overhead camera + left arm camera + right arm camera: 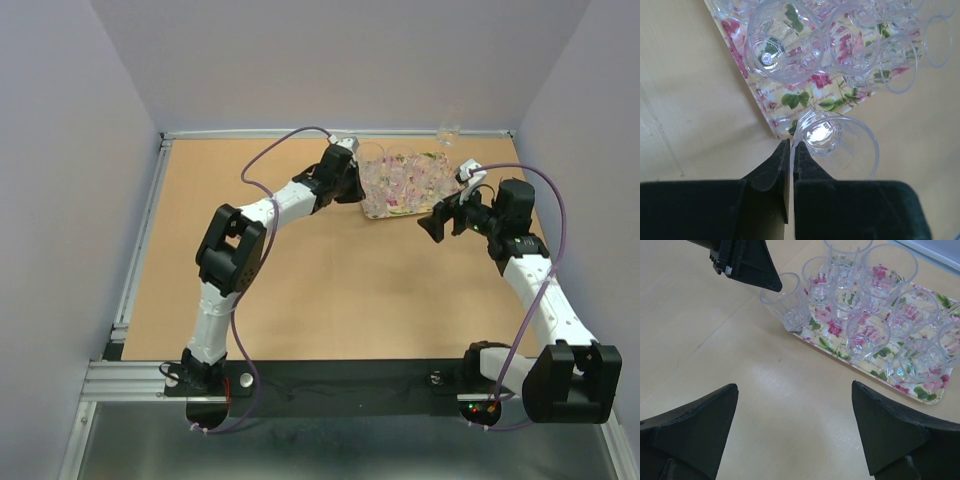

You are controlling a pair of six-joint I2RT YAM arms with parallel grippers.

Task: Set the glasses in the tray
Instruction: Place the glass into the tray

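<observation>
The left end effector [791, 147] pinches a glass [832, 142] by the rim at the tray [815, 100] corner; the right end effector [794, 387] is wide open and empty. If it is released here, the glass could catch the edge and tip.

Tray [395, 212] on table [300, 280], far side, right of centre. Glasses [867, 335] stand packed in it. Single glass [832, 140] at tray's left end, pinched in left gripper [792, 145]. Stray glass [448, 130] behind tray, at table's back edge.

Bright, even light, soft shadows, pale sheen on table [767, 375], glints on glasses [769, 59]
</observation>
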